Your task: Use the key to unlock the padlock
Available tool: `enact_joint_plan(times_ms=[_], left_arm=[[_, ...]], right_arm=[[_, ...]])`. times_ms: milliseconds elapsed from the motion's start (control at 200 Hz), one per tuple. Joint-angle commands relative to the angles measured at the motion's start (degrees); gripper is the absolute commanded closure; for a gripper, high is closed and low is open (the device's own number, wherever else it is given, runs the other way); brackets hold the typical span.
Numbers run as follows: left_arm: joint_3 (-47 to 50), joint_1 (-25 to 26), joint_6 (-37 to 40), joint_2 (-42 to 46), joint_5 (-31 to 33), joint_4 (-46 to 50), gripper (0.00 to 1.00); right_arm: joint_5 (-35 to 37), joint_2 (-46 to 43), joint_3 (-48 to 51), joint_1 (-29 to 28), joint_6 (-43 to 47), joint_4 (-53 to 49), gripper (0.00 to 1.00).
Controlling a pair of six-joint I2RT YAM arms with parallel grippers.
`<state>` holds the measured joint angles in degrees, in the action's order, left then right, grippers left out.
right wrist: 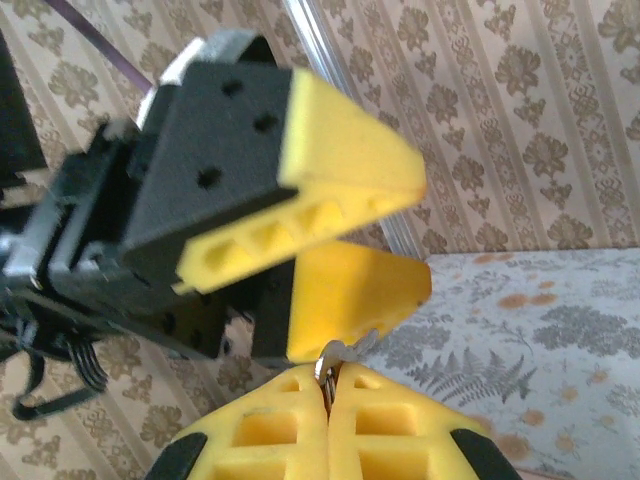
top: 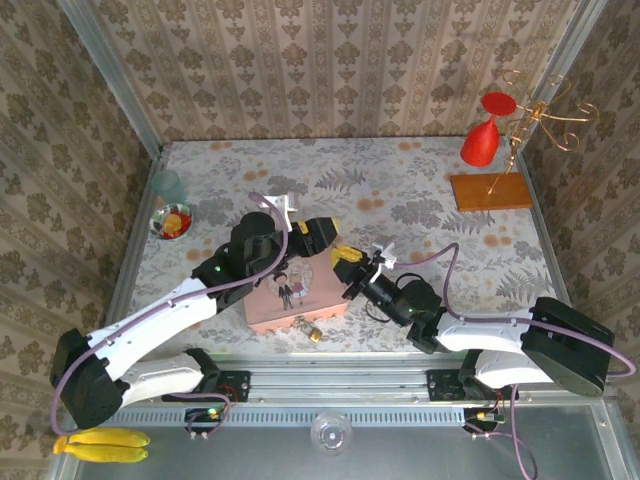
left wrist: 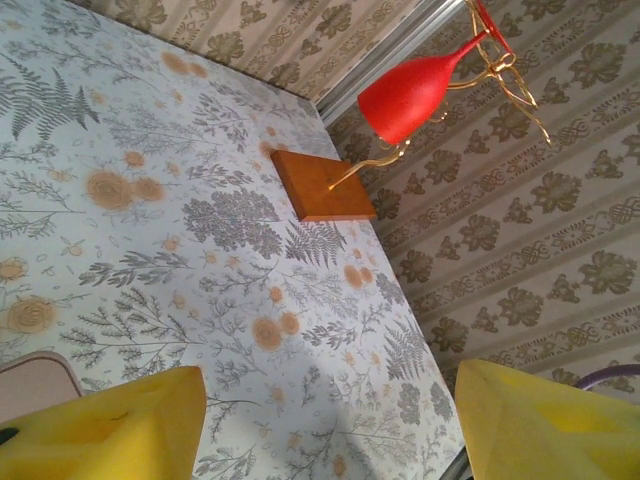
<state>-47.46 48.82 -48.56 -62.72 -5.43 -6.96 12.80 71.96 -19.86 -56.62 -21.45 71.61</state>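
Observation:
The tiny brass padlock (top: 312, 332) lies on the table against the front edge of the pink picture tin (top: 295, 290). My right gripper (top: 350, 265) hovers over the tin's right end, well above the padlock. It is shut (right wrist: 328, 385) on a small silvery key (right wrist: 340, 352), whose end pokes out between the yellow pads. My left gripper (top: 338, 238) is just beyond it, open. Its two yellow fingers (right wrist: 345, 160) stand apart right above the key, not touching it. In the left wrist view the jaws (left wrist: 330, 400) are wide with nothing between them.
A red wine glass (top: 480, 140) hangs on a gold wire stand with a wooden base (top: 490, 190) at the back right. A small bowl (top: 172, 222) and a teal cup (top: 167, 185) sit at the left edge. Bananas (top: 100, 445) lie off the table at the front left.

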Motion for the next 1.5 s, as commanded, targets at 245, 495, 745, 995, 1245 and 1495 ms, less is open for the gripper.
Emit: enact_joint_plan(times_ms=[245, 495, 745, 995, 1245, 1495], left_arm=[[2.48, 6.18, -8.39, 0.38, 3.84, -6.86, 0.39], [1.03, 6.39, -8.22, 0.32, 3.39, -5.98, 0.48], [-0.51, 6.42, -7.72, 0.18, 3.09, -4.57, 0.72], [-2.55, 6.41, -6.2, 0.14, 4.63, -0.42, 0.94], [-4.56, 6.47, -5.61, -0.6, 5.04, 2.08, 1.0], [-6.19, 7.69, -6.16, -1.36, 9.26, 6.57, 1.0]], right_arm=[[0.2, -2.25, -0.63, 0.09, -0.97, 3.18, 1.0], [-0.58, -2.89, -0.54, 0.11, -1.74, 2.89, 1.0], [-1.02, -1.39, 0.05, 0.02, -3.0, 2.87, 1.0], [-1.06, -0.19, 0.26, 0.02, -3.76, 2.52, 1.0], [0.01, 0.06, -0.06, 0.02, -3.86, 2.27, 1.0], [0.26, -2.08, -1.88, 0.11, -4.78, -4.23, 0.88]])
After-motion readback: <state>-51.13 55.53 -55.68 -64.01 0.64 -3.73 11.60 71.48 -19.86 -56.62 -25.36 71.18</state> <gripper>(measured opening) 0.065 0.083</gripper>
